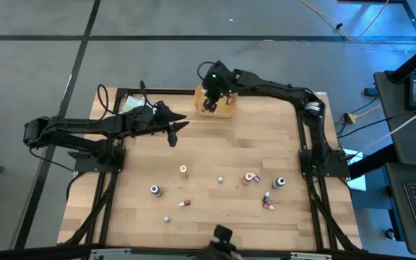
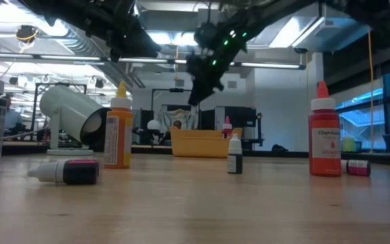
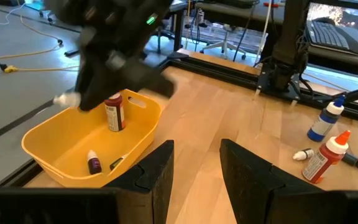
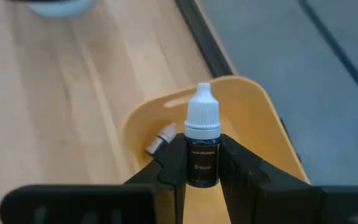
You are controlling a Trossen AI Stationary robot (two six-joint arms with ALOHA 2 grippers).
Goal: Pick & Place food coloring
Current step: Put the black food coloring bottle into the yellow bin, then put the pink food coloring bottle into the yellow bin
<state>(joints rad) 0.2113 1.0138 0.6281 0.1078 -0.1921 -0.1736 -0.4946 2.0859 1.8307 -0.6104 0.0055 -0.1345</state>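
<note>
Over our pale wooden counter [image 1: 215,155], our right tool [image 4: 202,163] is pinching a dark white-capped dropper bottle [image 4: 202,144] lengthwise, cap pointing outward; left tool [image 3: 196,163] is gaping empty.

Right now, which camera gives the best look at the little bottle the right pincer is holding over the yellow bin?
The right wrist view: the white-capped dark bottle sits clamped in the right pincer above the yellow bin. In the high and low views the arm hides it; the left wrist view shows only its white cap.
</note>
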